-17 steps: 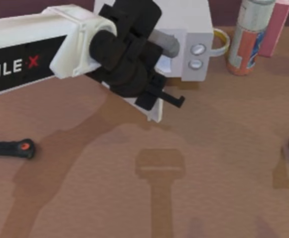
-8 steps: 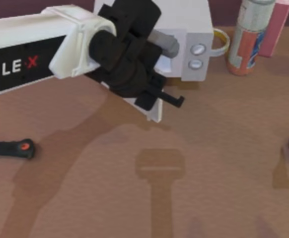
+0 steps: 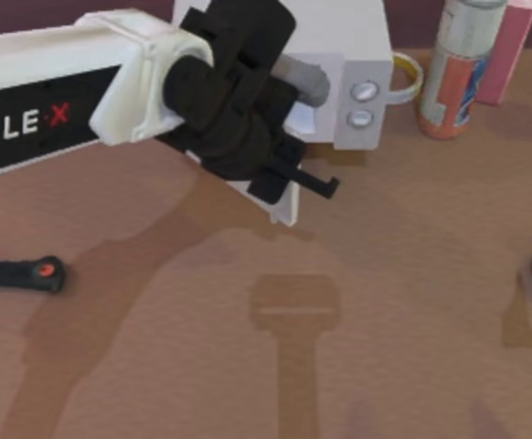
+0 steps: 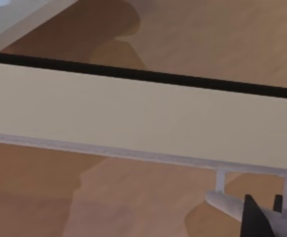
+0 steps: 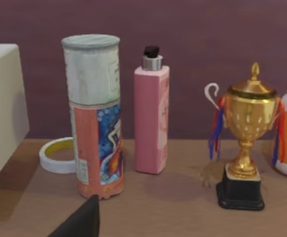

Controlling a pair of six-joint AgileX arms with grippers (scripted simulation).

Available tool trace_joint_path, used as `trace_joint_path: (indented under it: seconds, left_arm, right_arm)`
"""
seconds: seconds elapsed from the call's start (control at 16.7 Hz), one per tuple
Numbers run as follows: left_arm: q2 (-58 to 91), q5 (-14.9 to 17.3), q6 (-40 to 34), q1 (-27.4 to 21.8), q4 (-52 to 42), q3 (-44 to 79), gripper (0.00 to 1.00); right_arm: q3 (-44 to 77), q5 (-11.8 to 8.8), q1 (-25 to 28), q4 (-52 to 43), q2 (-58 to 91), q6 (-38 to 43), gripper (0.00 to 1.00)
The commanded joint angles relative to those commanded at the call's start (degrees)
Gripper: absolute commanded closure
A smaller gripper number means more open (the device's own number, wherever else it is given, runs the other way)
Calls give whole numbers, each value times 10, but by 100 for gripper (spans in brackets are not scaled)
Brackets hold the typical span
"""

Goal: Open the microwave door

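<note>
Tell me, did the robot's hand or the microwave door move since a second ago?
Nothing visibly changed. The left hand sits at the partly open microwave door, and the microwave, the tall can and the black tool lie just as before.

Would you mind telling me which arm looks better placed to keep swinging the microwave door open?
Left, most likely. Its end effector is already at the microwave door, which stands partly open. The right arm is not in the top view; its camera faces the tall can beside the microwave.
</note>
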Motion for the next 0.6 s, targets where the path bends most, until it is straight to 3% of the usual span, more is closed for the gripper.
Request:
trace_joint_path:
  seconds: [0.36, 0.6]
  left_arm:
    - [0, 6, -2, -3, 0, -2, 100]
    - [-20, 25, 39, 12, 5, -24, 100]
  right_arm:
    - [0, 0, 0, 0, 0, 0, 0]
    - [0, 0, 0, 0, 0, 0, 0]
